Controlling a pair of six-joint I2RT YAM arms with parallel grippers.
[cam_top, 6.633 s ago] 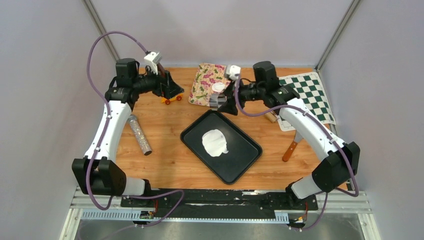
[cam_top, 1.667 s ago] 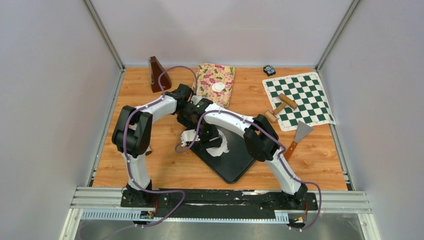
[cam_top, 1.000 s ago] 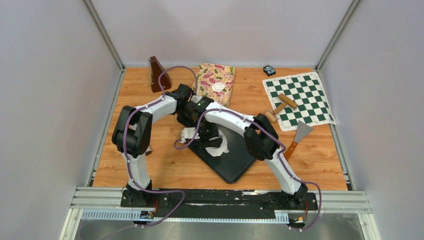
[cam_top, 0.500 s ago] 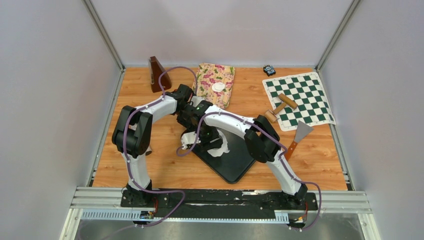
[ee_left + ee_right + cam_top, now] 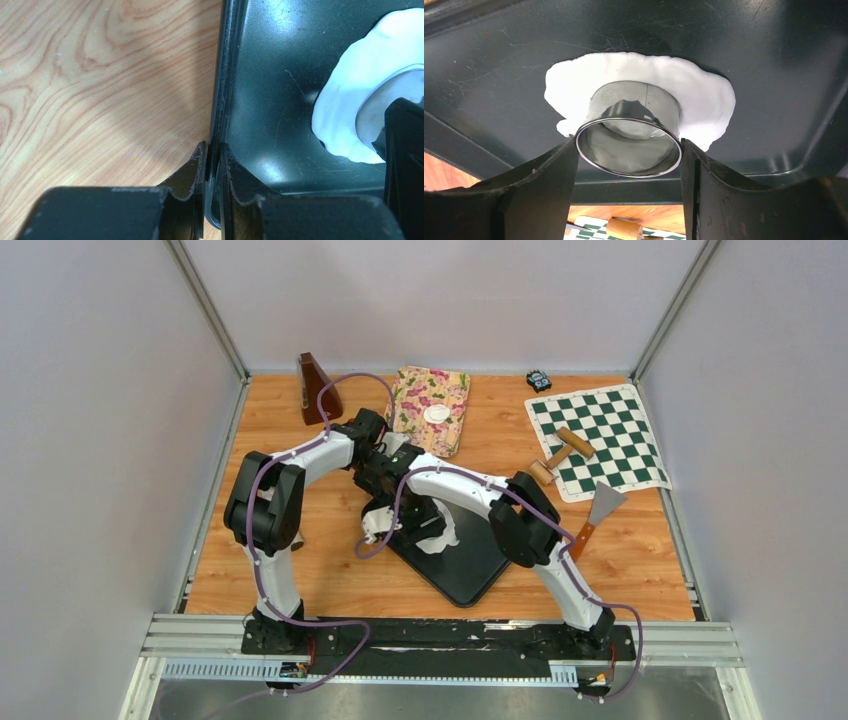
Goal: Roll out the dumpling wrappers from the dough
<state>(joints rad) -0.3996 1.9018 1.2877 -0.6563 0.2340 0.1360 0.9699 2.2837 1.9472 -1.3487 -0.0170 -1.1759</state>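
Dough (image 5: 704,100) spread as an irregular white sheet on the black tray (image 5: 472,570), toward the tray's far-left part. Right gripper (image 5: 628,150) spread around a shiny round ring cutter (image 5: 634,107) and pinching it, one of the fingers (image 5: 539,185) against each side of the wall. Ring cutter upright, lower edge set into the dough, white dough visible inside the ring and all around it. Left gripper (image 5: 212,152) nearly pressed together, nipping the raised rim of the black tray at its left edge: one jaw outside, over the wooden table (image 5: 100,75), the other inside the black tray, with the dough near on the right. From above, both arms bent in over the tray's far-left corner, crossing closely and hiding both grippers. One dumpling wrapper (image 5: 436,413), a small round white disc, flat on a floral cloth (image 5: 412,400) at the far edge of the table, well apart from the black tray. Brown metronome (image 5: 316,388) upright just left of the floral cloth. Green-and-white chessboard mat (image 5: 610,425) at far right, with a wooden tool (image 5: 560,455) lying across its near-left corner. Scraper (image 5: 597,512) with a wooden handle just beside the mat's near edge. Small dark object (image 5: 539,379) by the back wall, too small to identify.
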